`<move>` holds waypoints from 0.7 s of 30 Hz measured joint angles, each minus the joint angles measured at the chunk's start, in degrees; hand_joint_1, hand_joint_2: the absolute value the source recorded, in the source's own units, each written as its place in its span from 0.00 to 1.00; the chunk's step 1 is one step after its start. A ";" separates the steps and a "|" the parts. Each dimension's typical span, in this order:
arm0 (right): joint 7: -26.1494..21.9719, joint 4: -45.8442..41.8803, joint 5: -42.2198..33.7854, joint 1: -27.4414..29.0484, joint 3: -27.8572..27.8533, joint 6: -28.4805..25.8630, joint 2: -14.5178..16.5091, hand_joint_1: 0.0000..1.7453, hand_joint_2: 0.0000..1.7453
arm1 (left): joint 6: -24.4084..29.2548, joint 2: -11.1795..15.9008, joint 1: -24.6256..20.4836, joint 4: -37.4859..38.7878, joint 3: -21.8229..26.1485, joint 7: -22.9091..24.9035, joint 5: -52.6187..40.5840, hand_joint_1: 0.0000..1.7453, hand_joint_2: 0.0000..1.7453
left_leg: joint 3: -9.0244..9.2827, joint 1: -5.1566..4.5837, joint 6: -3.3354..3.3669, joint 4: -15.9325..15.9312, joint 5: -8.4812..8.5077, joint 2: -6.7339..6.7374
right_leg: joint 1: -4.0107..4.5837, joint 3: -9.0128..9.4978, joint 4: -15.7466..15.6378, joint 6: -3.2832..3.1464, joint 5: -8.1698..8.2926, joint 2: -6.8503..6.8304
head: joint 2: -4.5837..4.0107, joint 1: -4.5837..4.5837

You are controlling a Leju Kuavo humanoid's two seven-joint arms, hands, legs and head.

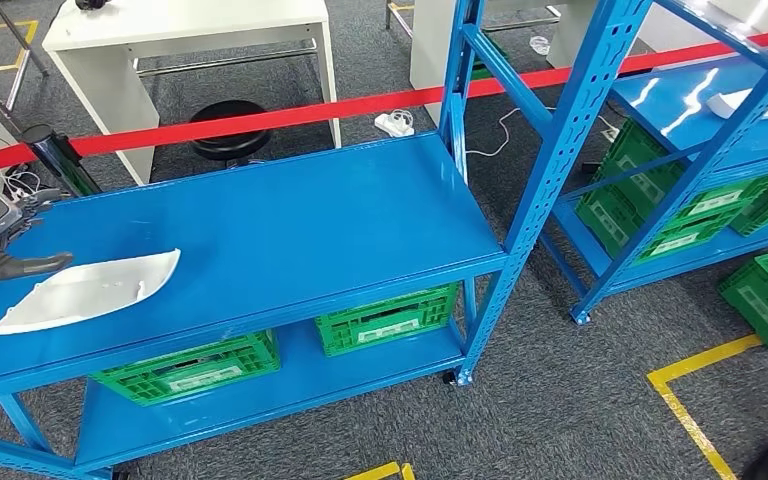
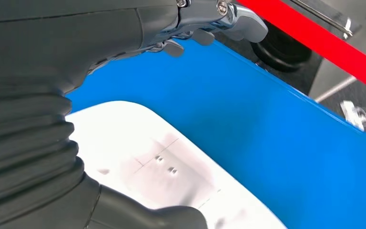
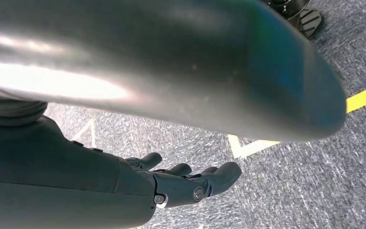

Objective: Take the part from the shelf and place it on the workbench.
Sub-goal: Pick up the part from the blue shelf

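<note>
A flat white part (image 1: 85, 290) lies on the blue top of the near rack (image 1: 310, 220), toward its left end. My left hand (image 1: 5, 245) is at the part's left end with its thumb reaching over the white edge. The left wrist view has the part (image 2: 171, 167) flat on the blue surface. There the left hand (image 2: 76, 71) keeps its fingers (image 2: 233, 16) spread above the bare blue, with its thumb over the part. My right hand (image 3: 171, 183) hangs over the grey carpet with loosely extended fingers and holds nothing.
A second blue rack (image 1: 700, 110) stands at the right with another white part (image 1: 760, 103) on its shelf and green crates (image 1: 660, 200) below. Green crates (image 1: 385, 320) also sit under the near rack. A red barrier tape (image 1: 310, 110), a white table (image 1: 190, 30) and a black stool (image 1: 228, 128) lie beyond.
</note>
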 joint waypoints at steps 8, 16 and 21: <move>0.08 0.00 -0.13 0.01 -0.89 -0.43 0.00 0.00 0.00 | -1.75 1.70 -0.83 -0.52 -2.16 -1.68 -0.96 0.00 1.00 | 0.06 0.09 -0.14 -0.03 0.09 0.01 | 0.14 -0.03 0.11 -0.01 0.00 0.00 | 0.00 -0.01; -0.12 0.00 -0.50 0.03 -1.31 -0.57 0.00 0.00 0.00 | -6.19 4.62 0.24 -3.77 -7.74 -7.87 -2.27 0.00 1.00 | 0.06 0.13 -0.19 -0.05 0.10 0.05 | 0.18 -0.08 0.17 -0.05 -0.02 0.01 | 0.00 -0.01; -0.47 0.00 -0.58 0.03 -2.07 -0.62 0.00 0.00 0.00 | -6.34 6.16 4.19 -8.21 -12.03 -8.17 0.66 0.00 1.00 | 0.06 0.12 -0.19 -0.05 0.10 0.06 | 0.18 -0.06 0.17 -0.09 -0.05 0.00 | 0.01 0.00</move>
